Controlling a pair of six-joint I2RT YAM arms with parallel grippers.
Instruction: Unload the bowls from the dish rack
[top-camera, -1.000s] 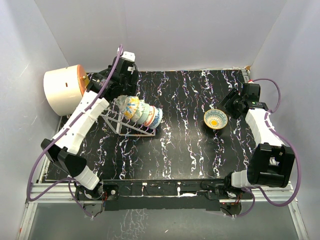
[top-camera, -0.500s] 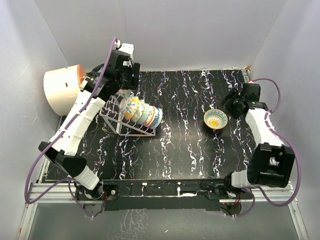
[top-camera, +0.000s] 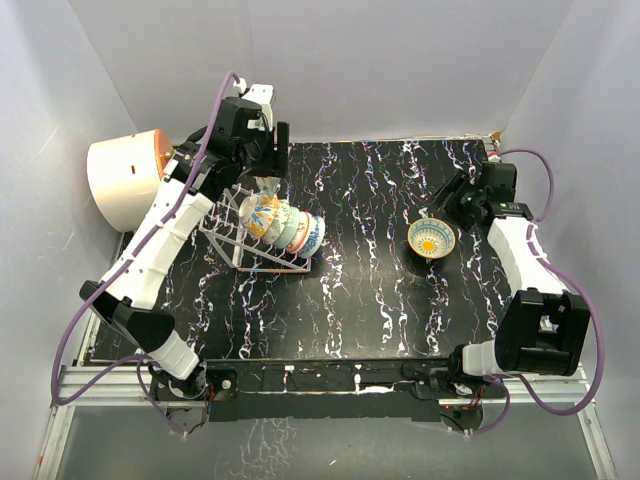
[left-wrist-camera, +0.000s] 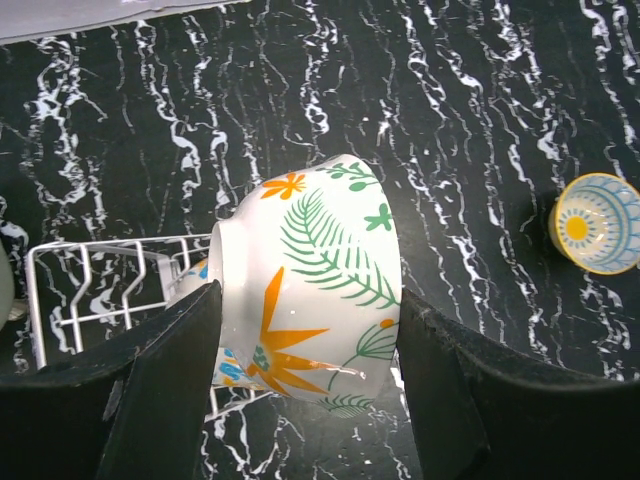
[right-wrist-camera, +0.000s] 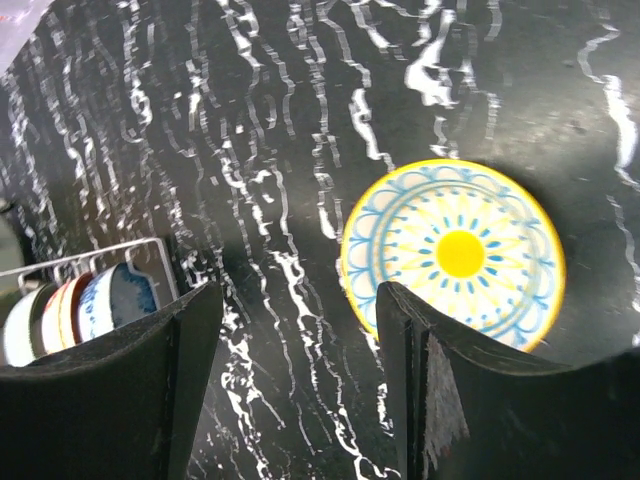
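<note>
Black marbled table (top-camera: 380, 300) carries dish rack (top-camera: 228, 240), yellow-rimmed bowl (top-camera: 432, 238); cream cylinder (top-camera: 120, 180) possibly off-edge.

surface (top-camera: 380, 290): black with white marbled streaks; pale panels (top-camera: 400, 60) on three sides.
dish rack (top-camera: 228, 245): silver wire, far-left part of the surface, long axis slanting toward near-right.
bowls (top-camera: 298, 232): on edge in a tight row across the right part of the rack; red, teal and blue rims visible.
end bowl (top-camera: 260, 212): lifted from the left end of the row, held in the left claw.
left claw (top-camera: 271, 160): holding the end bowl; grip itself hard to make out from above.
yellow bowl (top-camera: 432, 238): upright on the surface, right side, well apart from the rack.
right claw (top-camera: 448, 203): just beyond the yellow bowl's far rim.
cylinder (top-camera: 125, 180): cream and orange, on its side at the far-left edge.
cables (top-camera: 70, 350): purple, one loop per arm.
</note>
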